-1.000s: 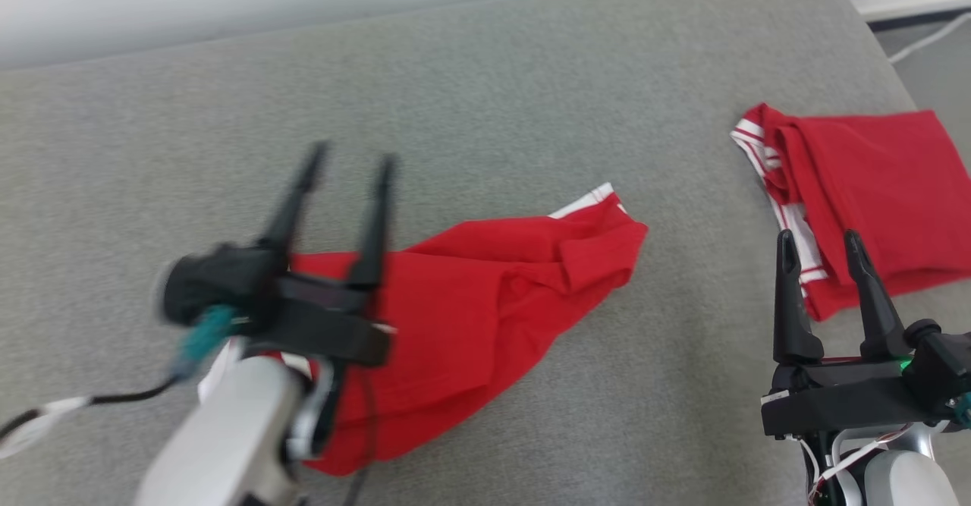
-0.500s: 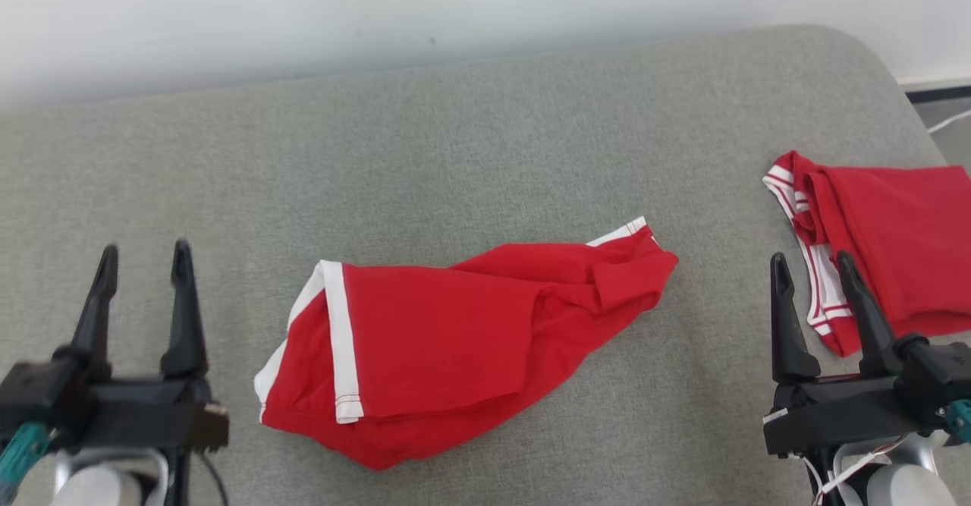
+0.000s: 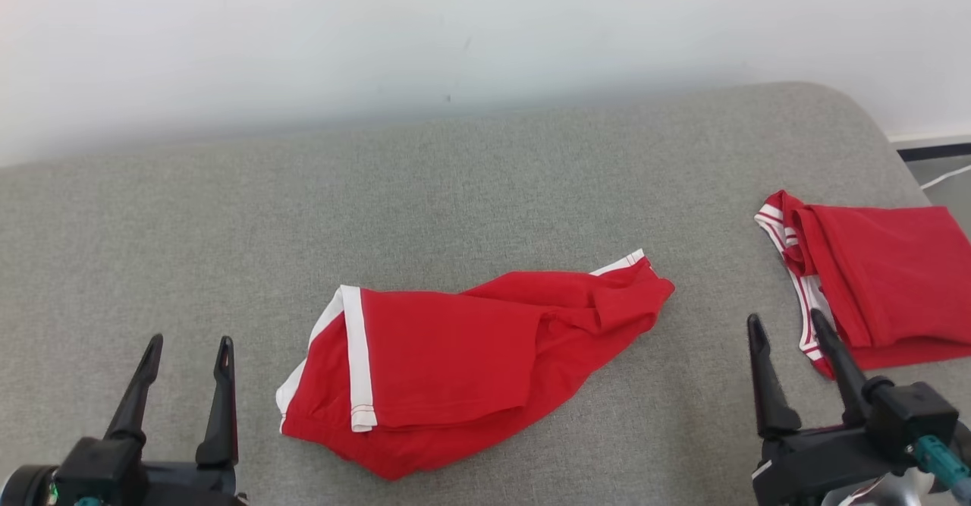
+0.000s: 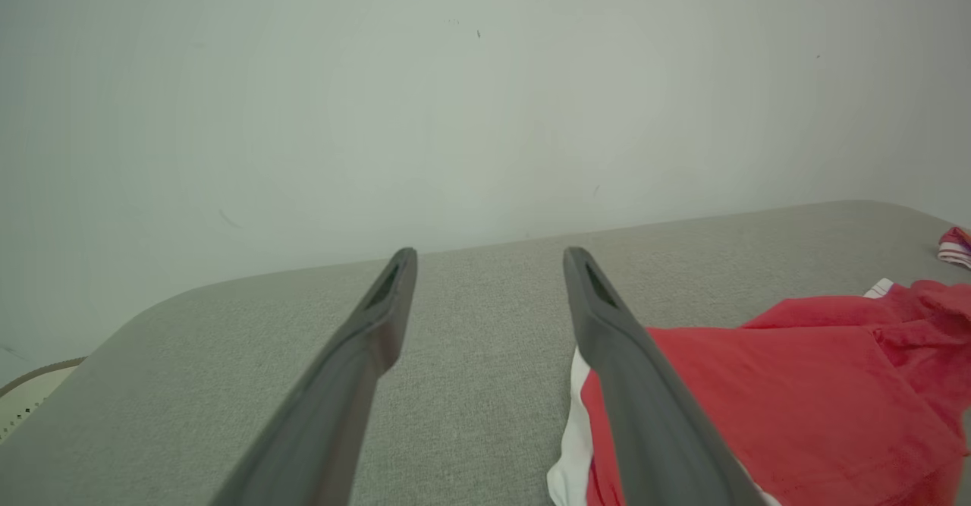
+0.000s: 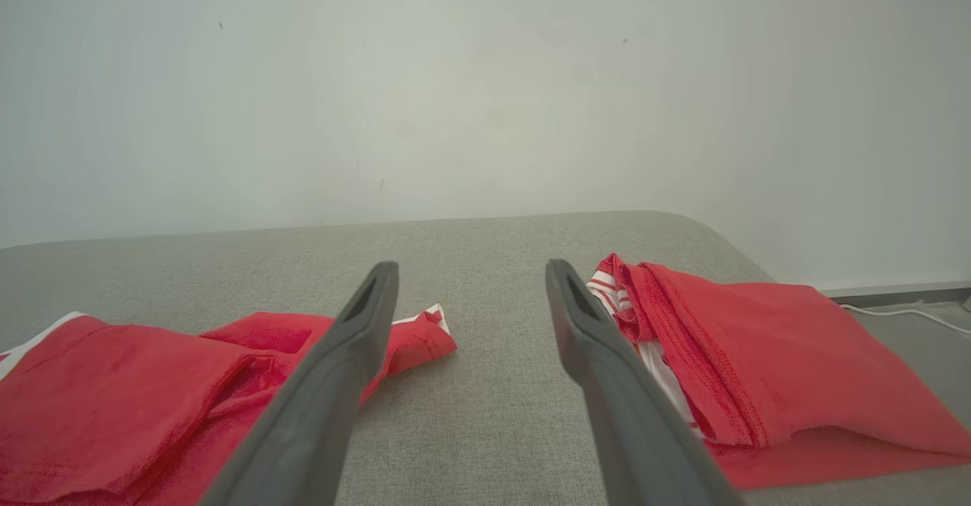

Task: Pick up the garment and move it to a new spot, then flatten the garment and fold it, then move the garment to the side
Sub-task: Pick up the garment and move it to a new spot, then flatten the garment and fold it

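A red garment (image 3: 470, 354) with white trim lies crumpled in the middle of the grey padded surface (image 3: 485, 187), its white-banded end toward the left. My left gripper (image 3: 190, 341) stands open at the lower left, apart from that end, with nothing between its fingers. In the left wrist view the left gripper (image 4: 489, 256) points over bare surface, the garment (image 4: 796, 385) just right of its right finger. My right gripper (image 3: 785, 318) is open at the lower right, to the right of the garment. Its wrist view shows the right gripper (image 5: 472, 265) with the garment (image 5: 136, 392) at the left.
A second red garment (image 3: 880, 278) with white stripes lies folded near the surface's right edge, just beyond my right gripper; it shows as the folded garment (image 5: 758, 354) in the right wrist view. A white wall backs the surface. A white cable (image 5: 895, 310) runs on the floor at right.
My left gripper, which hung open over the garment's left end, has drawn back to the lower left, uncovering that end. The head camera has tilted up. The right gripper has barely moved.
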You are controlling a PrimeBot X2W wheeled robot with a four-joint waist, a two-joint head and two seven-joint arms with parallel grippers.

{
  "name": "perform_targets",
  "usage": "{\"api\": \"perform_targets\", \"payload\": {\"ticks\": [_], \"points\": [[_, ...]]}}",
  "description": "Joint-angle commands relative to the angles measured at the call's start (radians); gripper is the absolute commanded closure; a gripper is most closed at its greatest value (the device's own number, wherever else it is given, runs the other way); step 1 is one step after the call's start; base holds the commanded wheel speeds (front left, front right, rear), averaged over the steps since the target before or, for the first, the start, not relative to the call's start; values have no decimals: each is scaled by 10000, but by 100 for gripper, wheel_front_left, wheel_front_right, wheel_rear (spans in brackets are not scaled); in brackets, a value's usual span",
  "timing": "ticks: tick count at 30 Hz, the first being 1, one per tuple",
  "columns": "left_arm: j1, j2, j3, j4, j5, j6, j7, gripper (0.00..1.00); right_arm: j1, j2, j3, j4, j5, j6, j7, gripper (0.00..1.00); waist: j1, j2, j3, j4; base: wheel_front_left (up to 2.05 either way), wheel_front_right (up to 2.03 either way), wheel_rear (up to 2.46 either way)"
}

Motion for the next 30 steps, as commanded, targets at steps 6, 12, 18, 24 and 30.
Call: {"api": "perform_targets", "payload": {"ticks": [6,12,18,24,30], "points": [[608,88,30,-200,111,346,188,0,380,-31,341,-206,-74,-11,193,0,2,1,-370,51,0,0,0],[842,153,100,-304,116,515,233,0,503,10,441,-391,-63,-11,306,0,2,1,-479,153,0,0,0],[934,168,149,-319,18,587,233,0,535,-4,466,-399,-20,-11,357,0,2,1,-491,250,0,0,0],[906,134,163,-263,-52,603,168,0,504,-19,465,-423,10,-11,375,0,2,1,-473,268,0,0,0],[842,123,146,-233,-85,603,158,0,452,-42,428,-444,14,-11,388,0,2,1,-431,266,0,0,0]]}}
